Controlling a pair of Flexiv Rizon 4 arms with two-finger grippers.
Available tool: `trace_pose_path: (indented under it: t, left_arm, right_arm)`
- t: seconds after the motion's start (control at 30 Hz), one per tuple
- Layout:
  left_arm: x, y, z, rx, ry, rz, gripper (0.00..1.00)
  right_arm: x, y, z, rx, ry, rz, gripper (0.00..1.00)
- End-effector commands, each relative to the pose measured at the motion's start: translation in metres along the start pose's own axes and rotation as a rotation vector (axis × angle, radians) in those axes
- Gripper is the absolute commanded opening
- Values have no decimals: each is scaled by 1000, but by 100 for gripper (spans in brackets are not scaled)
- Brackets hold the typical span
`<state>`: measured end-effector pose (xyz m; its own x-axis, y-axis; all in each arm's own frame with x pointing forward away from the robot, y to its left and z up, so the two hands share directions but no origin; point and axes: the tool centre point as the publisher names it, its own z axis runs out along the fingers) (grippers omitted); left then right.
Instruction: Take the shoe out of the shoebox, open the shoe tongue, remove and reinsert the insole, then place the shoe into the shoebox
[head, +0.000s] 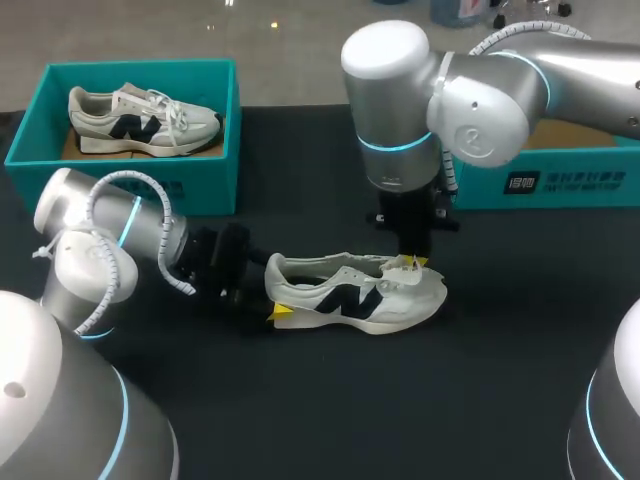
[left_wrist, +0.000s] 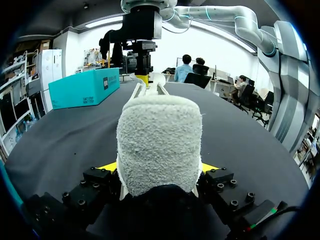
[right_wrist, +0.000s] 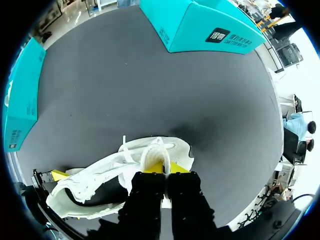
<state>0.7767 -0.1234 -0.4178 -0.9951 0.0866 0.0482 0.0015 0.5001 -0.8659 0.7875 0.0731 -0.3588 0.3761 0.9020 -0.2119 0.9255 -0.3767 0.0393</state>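
Far left, the open teal shoebox sits at the back of the black table with a second shoe lying inside. Just in front, the left gripper comes in low, its yellow tips clamped on either side of the fuzzy heel of the shoe. The shoe lies out on the table, sole down, toe towards the right. Over its laces, the right gripper hangs straight down, fingers pinched together on the white tongue. Behind it, far right, there's an open teal box.
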Motion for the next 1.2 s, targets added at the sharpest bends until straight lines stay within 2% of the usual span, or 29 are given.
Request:
trace_pose_path:
  t: [0.03,0.23,0.3,0.37,0.47,0.5,0.57,0.6,0.63,0.9,1.2]
  left_arm:
    - [-2,3,2,-6,0,-1,0]
    - [-2,3,2,-6,0,-1,0]
    - [-2,3,2,-6,0,-1,0]
    - [-2,3,2,-6,0,-1,0]
    - [-2,3,2,-6,0,-1,0]
    - [-2,3,2,-6,0,-1,0]
    - [-2,3,2,-6,0,-1,0]
    - [-2,3,2,-6,0,-1,0]
    - [-2,3,2,-6,0,-1,0]
    - [-2,3,2,-6,0,-1,0]
    - [-2,3,2,-6,0,-1,0]
  right_arm:
    - [-5,3,14,12,-1,8,0]
    - [-7,3,25,27,-7,17,0]
    - [-6,2,28,30,-7,15,16]
    - [-5,2,30,33,-6,15,23]
    - [-5,3,31,35,-5,18,45]
    - [-5,2,30,34,-5,20,49]
    - [-6,2,27,27,-5,26,82]
    - [-8,2,25,24,-6,27,95]
    - [-9,3,23,16,-6,31,100]
    - [-15,0,-14,-69,28,29,100]
    - [-9,-3,-55,-150,87,-42,100]
